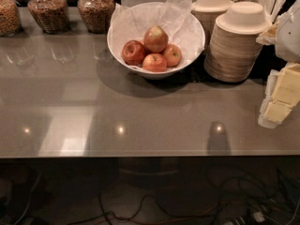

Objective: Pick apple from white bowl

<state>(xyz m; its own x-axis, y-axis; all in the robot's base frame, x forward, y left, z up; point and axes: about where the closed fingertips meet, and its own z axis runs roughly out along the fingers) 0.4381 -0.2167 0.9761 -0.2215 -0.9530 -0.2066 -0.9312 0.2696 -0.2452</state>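
— Grey counter point(140, 121): what's on it?
— White bowl point(164, 73) at the back, tissue point(136, 22) cushioning small apples point(134, 52). Tallest apple point(155, 39) sits topmost, likely easiest to take. Robot's gripper point(281, 97) hangs at the right edge, well apart. Open.

The apple point(155, 38) sits in the white bowl point(116, 53) behind three other apples point(154, 63), with jars point(95, 6) left of the bowl, stacked bowls point(234, 46) right of it, and the gripper point(281, 100) apparently over the table's point(140, 116) right edge.
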